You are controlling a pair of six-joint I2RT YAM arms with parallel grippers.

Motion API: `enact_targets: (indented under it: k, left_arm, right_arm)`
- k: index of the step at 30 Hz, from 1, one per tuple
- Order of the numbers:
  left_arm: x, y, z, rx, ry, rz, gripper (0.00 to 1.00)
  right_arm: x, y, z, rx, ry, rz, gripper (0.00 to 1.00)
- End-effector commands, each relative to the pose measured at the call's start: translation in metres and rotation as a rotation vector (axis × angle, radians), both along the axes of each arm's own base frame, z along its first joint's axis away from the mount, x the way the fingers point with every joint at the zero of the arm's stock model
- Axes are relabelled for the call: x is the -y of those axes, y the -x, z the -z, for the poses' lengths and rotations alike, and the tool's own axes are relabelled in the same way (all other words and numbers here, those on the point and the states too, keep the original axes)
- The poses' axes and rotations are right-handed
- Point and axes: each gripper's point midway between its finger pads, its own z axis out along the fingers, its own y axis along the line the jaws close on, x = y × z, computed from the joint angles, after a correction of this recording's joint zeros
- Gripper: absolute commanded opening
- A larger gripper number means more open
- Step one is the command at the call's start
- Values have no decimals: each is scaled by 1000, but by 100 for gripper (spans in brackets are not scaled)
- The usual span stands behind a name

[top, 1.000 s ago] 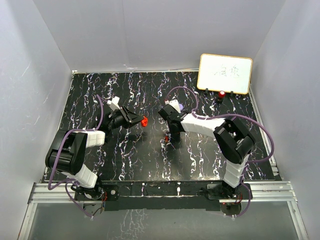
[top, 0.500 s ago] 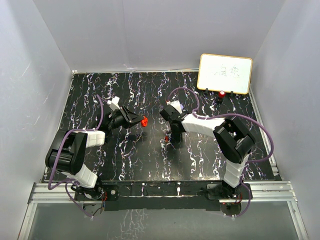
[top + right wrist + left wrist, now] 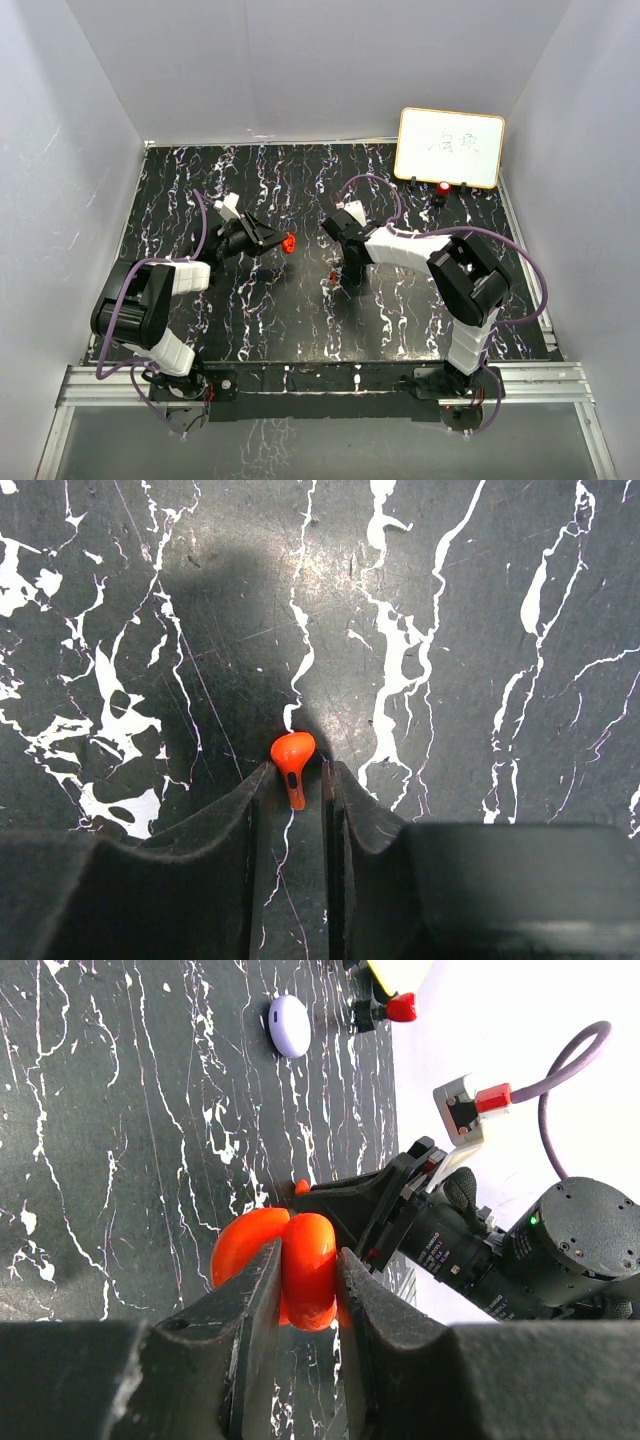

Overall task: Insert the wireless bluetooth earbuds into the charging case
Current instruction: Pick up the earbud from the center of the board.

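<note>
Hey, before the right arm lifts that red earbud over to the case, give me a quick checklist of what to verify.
1. Hold of left gripper on red case: ok, clamped.
2. Case open with sockets reachable: cannot tell, no sockets show.
3. The earbud sits between the jaws of the right gripper: ok.
4. Firm hold on earbud: not yet, the jaws are still part open.
5. Path from earbud to case: ok, only bare table lies between them in the top view.
</note>
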Motion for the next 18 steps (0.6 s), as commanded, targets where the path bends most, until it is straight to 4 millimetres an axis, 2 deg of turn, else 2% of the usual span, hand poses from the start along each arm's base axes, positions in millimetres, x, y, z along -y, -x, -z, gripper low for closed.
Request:
enact_targets:
  k: [1,18]
  left_arm:
    - [-1,-4,-11,41,12,1,0]
    - [-1,-4,-11,38,13,2,0]
  right_arm:
    - [-1,-8,-12,53,-24,16,22]
    - [-5,-13,-15,60,-29,8,12]
